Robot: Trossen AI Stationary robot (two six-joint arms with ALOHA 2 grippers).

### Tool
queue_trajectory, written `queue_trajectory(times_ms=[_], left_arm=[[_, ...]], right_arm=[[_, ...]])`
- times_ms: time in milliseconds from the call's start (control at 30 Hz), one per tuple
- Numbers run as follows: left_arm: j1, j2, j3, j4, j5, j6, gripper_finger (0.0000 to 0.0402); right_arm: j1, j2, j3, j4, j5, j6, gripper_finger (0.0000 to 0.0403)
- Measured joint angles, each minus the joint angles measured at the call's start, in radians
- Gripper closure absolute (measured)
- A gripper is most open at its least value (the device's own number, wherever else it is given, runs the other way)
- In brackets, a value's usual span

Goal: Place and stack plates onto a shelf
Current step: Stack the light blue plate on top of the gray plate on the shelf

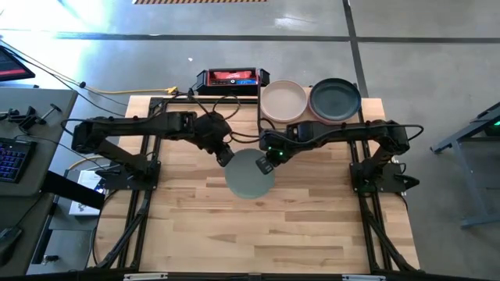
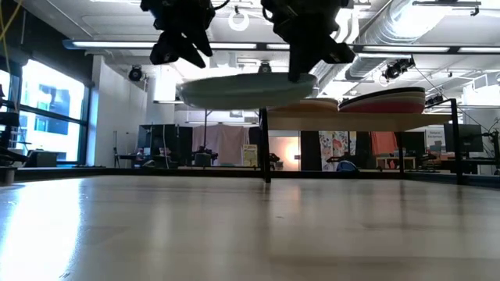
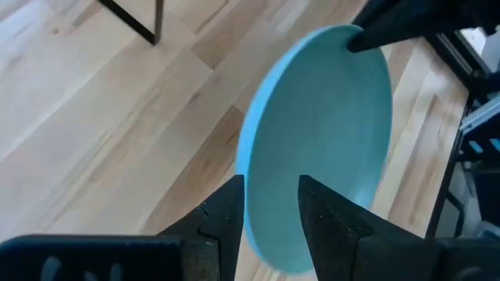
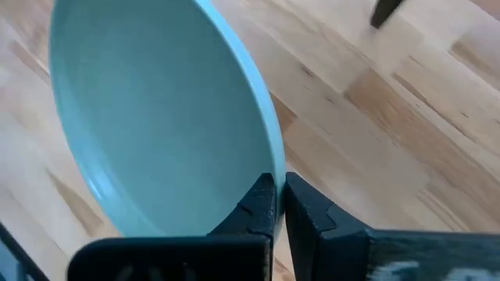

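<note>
A sage green plate (image 1: 250, 173) hangs above the middle of the table, roughly level in the low view (image 2: 246, 90). My right gripper (image 1: 267, 164) is shut on its far right rim. My left gripper (image 1: 225, 156) stands open at the plate's far left rim. In the left wrist view its fingers (image 3: 271, 187) stand on either side of that rim, and in the low view their tips (image 2: 181, 55) are a little above the plate. The shelf (image 2: 437, 115) at the far right carries two stacks of plates, one topped by a beige plate (image 1: 283, 100), the other by a charcoal plate (image 1: 335, 99). My right gripper (image 4: 280, 183) pinches the plate's rim (image 4: 273, 160) between its two fingers, one on the hollow upper side and one on the outside. The fingers slant down from the table's right and far side. The plate is lifted clear of the table, about level.
A black-and-red box (image 1: 228, 78) with cables lies at the far edge, left of the shelf. The shelf's black posts (image 2: 266, 148) stand just behind the held plate. The plank tabletop (image 1: 258, 234) stretches bare toward the near edge.
</note>
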Motion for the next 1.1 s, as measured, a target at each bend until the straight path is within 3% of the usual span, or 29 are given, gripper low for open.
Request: queue_trajectory(times_ms=[300,500,633,1100], left_arm=[[0.035,-0.04,0.0,-0.001,-0.002,0.024,0.0289],[0.035,-0.042,0.0,-0.001,-0.016,0.038,0.0289],[0.035,-0.042,0.0,-0.001,-0.017,0.052,0.0289],[0.035,-0.042,0.0,-0.002,-0.082,0.052,0.0289]], right_arm=[[-0.049,-0.033,0.0,-0.024,-0.091,-0.098,0.0403],[-0.147,-0.116,0.001,-0.087,-0.099,-0.157,0.0403],[-0.24,-0.156,0.001,-0.105,-0.104,-0.215,0.0403],[-0.674,-0.2,0.001,-0.097,-0.329,-0.397,0.0403]])
